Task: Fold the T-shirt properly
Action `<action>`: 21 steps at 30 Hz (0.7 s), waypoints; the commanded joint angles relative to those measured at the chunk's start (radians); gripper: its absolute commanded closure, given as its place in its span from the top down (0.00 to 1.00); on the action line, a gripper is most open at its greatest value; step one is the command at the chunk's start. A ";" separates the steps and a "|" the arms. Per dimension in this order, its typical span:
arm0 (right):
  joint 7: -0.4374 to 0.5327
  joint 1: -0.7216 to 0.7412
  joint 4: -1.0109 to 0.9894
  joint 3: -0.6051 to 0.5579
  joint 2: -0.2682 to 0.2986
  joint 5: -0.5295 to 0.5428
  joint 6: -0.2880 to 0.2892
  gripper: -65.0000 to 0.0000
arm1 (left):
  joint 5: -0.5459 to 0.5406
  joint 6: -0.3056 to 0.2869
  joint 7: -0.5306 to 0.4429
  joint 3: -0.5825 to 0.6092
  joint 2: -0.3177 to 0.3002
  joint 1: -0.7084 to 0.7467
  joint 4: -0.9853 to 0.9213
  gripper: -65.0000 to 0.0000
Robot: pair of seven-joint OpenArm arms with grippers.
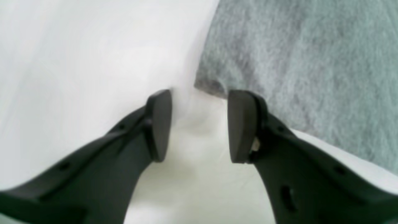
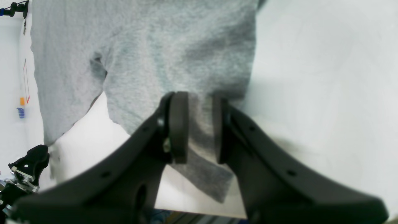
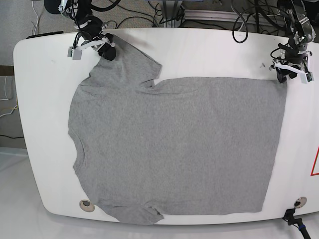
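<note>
The T-shirt [image 3: 174,144] lies spread flat across the white table [image 3: 40,99], collar end to the left, hem to the right, one sleeve reaching the far-left edge and the other hanging near the front rim. The right gripper [image 2: 200,130] sits at that far-left sleeve, jaws part open above a tongue of grey cloth. The left gripper [image 1: 199,124] is over at the far-right hem corner, jaws apart with only bare table between them, the fabric's corner just beyond the tips. To do this well, I'd judge, the left should get a real bite of hem before anything lifts, so both far corners travel together and the fold lands straight. Both arms reach in from the far side, wrists pitched down, fingers well above the surface.
</note>
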 commanded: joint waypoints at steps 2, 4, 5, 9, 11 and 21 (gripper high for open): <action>-0.015 -0.010 0.016 0.004 0.007 0.003 0.001 0.21 | 0.012 0.020 -0.012 -0.008 -0.011 -0.003 0.015 0.43; -0.011 -0.012 0.013 0.005 0.009 0.004 -0.001 0.21 | 0.012 0.032 -0.024 -0.016 -0.008 -0.001 0.012 0.40; -0.011 -0.012 0.013 0.004 0.011 0.002 0.002 0.21 | 0.012 0.033 -0.032 -0.013 -0.009 -0.003 0.013 0.38; -0.017 -0.015 0.018 0.005 0.015 0.010 0.056 0.22 | -0.014 -0.044 -0.031 -0.009 -0.009 -0.002 0.004 0.27; -0.018 -0.020 0.014 0.007 0.015 0.010 0.116 0.22 | -0.045 -0.140 -0.007 -0.012 -0.009 -0.004 0.007 0.17; -0.022 -0.015 0.008 0.010 0.071 -0.027 0.222 0.07 | -0.050 -0.221 0.047 0.002 0.000 0.035 -0.006 0.01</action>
